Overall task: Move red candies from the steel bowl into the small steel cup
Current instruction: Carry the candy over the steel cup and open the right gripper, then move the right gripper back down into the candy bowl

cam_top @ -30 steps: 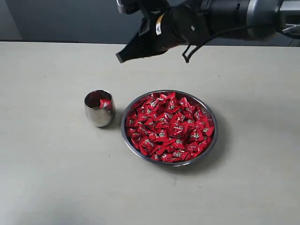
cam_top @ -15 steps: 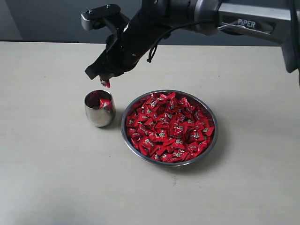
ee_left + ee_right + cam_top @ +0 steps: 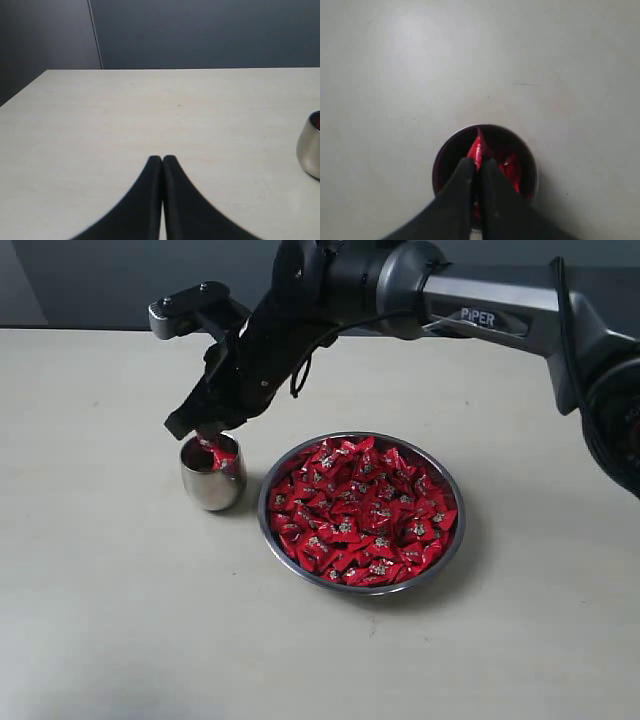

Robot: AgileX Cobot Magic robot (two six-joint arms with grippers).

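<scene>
In the exterior view, the right arm is reaching across the middle to the left side of the worktop (image 3: 110, 620). Its right end effector (image 3: 205, 432) is hanging directly above the small steel cup (image 3: 212, 488) and clenching one red candy (image 3: 210, 447), whose lower end is sitting at the cup's mouth. The cup is standing upright just beside the steel bowl (image 3: 365, 589), on the bowl's left. The bowl is holding a full heap of red candies (image 3: 360, 510). The left arm is not showing here.

In the left wrist view, the left end effector (image 3: 162, 159) is held well above the bare worktop with its jaws pressed together and nothing between them. The cup is peeking in at the picture's edge, well apart from the tips.

In the right wrist view, the camera is looking straight down the closed jaws into the cup. The pinched candy is sticking out past the tips, its long axis running on in line with the fingers, and its pointed end is lying inside the circle of the rim. A few more candies are already lying in the cup.

Judging from this, the cup's opening is lying straight below the held candy, so the coming move is probably calling only for the right jaws to part. The right arm is far nearer than the left.
</scene>
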